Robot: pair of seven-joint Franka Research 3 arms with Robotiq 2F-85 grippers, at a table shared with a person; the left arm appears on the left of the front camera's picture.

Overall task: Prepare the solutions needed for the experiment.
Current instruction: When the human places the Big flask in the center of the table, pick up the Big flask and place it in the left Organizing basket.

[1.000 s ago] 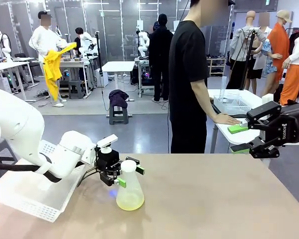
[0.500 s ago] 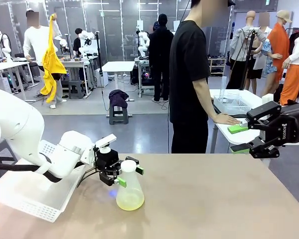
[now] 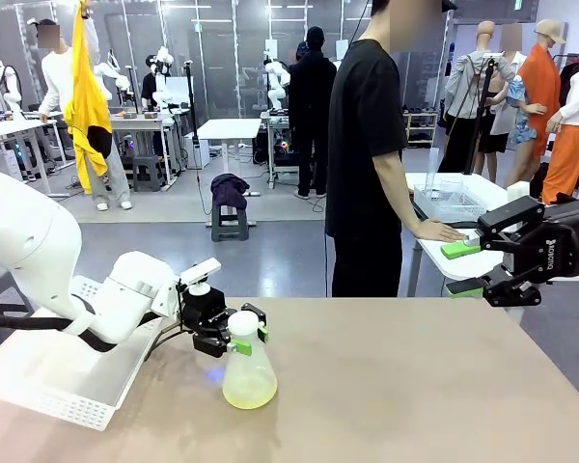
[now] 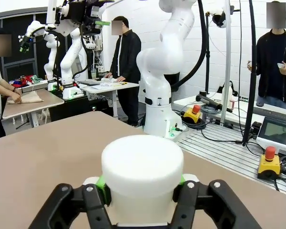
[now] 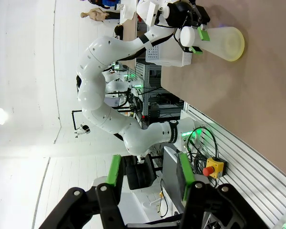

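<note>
Nearest in the front view, a frosted conical flask (image 3: 249, 376) stands upright on the brown counter (image 3: 415, 386), with the solutions (image 3: 248, 392), a shallow pale yellow-green layer, filling only its wide base. The left tool (image 3: 241, 340) has its green pads at both sides of the flask's neck, just under the white cap (image 3: 242, 325), so it is holding the neck. Just behind its arm a white basket (image 3: 53, 391) sits at the counter's left edge. Judging from this, the liquid is already in the flask and the neck is gripped; whether the cap is to be loosened or tightened, or the flask lifted, is not clear, and any mixing or pouring is not yet done.

Farther right, the right tool (image 3: 468, 269) hangs in the air off the counter's far edge, jaws partly apart and holding nothing. Beyond it a person's hand (image 3: 442, 231) rests on a white side table (image 3: 434, 253).

The left wrist view adds the close grip: neck between the fingers, cap above the pads. The right wrist view gives the flask (image 5: 221, 43) from a distance, showing the yellow ring of liquid at its base.
</note>
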